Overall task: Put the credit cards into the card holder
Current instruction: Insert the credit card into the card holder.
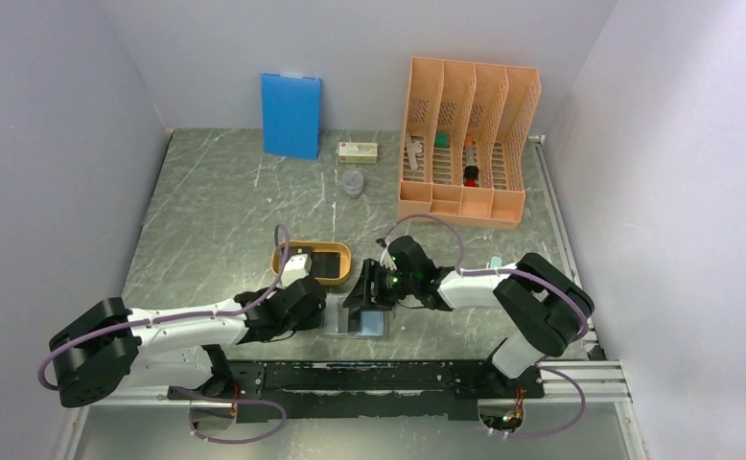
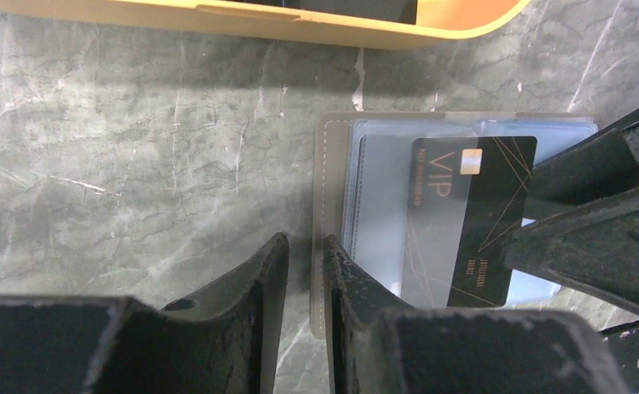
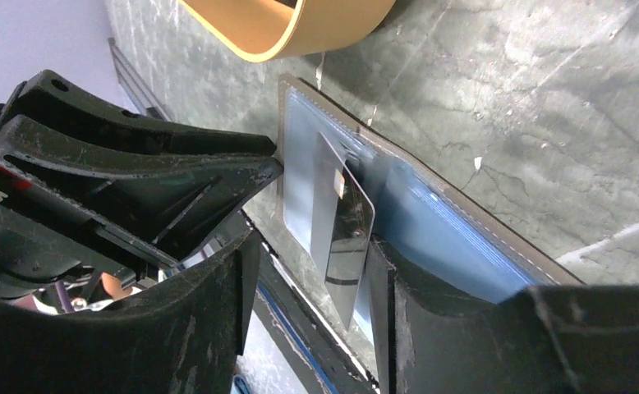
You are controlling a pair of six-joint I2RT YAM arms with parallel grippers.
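Note:
The card holder lies open on the table, grey-taupe edge and pale blue pockets up. A black "VIP" credit card is tilted, its left part inside a glossy pocket. My left gripper is partly open astride the holder's left edge. My right gripper is open over the holder, one finger against the card's right side. A second dark card lies in the orange tray.
The shallow orange oval tray sits just behind the holder. At the back stand a blue board, a small box, a clear cup and the orange file rack.

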